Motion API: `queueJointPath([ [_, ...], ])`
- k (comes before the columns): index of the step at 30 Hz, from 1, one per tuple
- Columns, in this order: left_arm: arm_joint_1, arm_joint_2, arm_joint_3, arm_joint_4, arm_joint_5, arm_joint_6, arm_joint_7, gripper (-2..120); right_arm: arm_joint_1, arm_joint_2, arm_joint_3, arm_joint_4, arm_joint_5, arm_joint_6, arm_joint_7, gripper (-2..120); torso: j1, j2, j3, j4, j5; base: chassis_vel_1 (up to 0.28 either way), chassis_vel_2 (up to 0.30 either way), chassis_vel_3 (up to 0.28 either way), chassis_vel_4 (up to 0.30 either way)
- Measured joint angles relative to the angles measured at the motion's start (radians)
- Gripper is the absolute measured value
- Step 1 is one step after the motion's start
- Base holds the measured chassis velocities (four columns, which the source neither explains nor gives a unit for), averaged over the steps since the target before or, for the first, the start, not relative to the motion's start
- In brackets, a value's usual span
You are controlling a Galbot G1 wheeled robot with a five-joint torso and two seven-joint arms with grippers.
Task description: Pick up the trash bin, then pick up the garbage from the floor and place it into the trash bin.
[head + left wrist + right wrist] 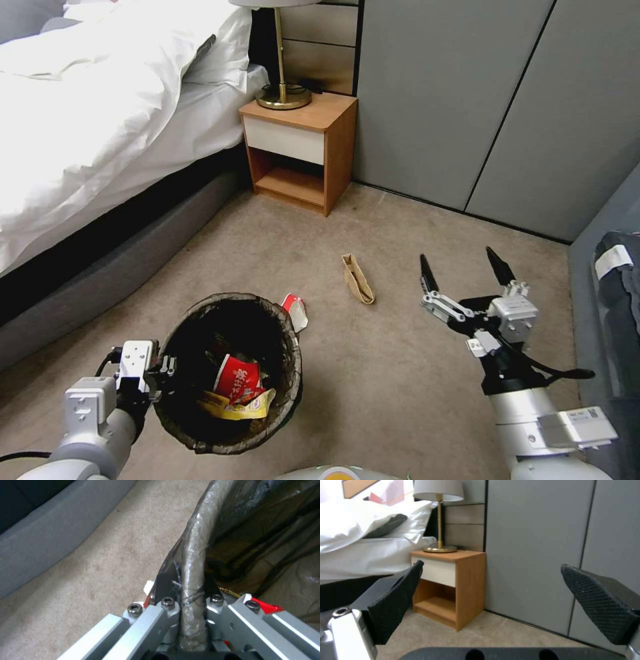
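The trash bin (200, 437), round with a dark bag liner over its rim, hangs at lower left, held by its rim (195, 555) in my left gripper (162, 369), which is shut on it. Inside lie a red-and-white packet (235, 379) and a yellow wrapper (233, 407). On the carpet beyond the bin lie a red-and-white packet (295, 312) and a brown paper bag (358, 279). My right gripper (461, 267) hovers open to the right of the paper bag, its black fingers (395, 605) spread wide with nothing between them.
A bed (100, 120) with white linen runs along the left. A wooden nightstand (300, 150) with a brass lamp (283, 93) stands at the back by grey wall panels (467, 100). A grey seat edge (613, 293) is at the right. Open carpet lies between.
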Motion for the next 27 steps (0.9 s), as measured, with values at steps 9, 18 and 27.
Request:
queueJointPath([
  [9, -0.006, 0.000, 0.001, 0.000, -0.001, -0.006, 0.007, 1, -0.030, 0.024, -0.011, -0.024, -0.030, 0.017, 0.003, 100, 0.000, 0.000, 0.000, 0.0000, 0.0000, 0.000, 0.000, 0.000, 0.000],
  [18, -0.013, 0.006, 0.003, 0.000, -0.002, -0.009, 0.010, 1, -0.037, 0.035, -0.020, -0.028, -0.039, 0.014, 0.010, 100, 0.000, 0.000, 0.000, 0.0000, 0.0000, 0.000, 0.000, 0.000, 0.000],
  [27, -0.017, 0.008, 0.003, 0.000, -0.003, -0.010, 0.011, 1, -0.026, 0.037, -0.024, -0.048, -0.034, -0.013, 0.007, 100, 0.000, 0.000, 0.000, 0.0000, 0.0001, 0.000, 0.000, 0.000, 0.000],
])
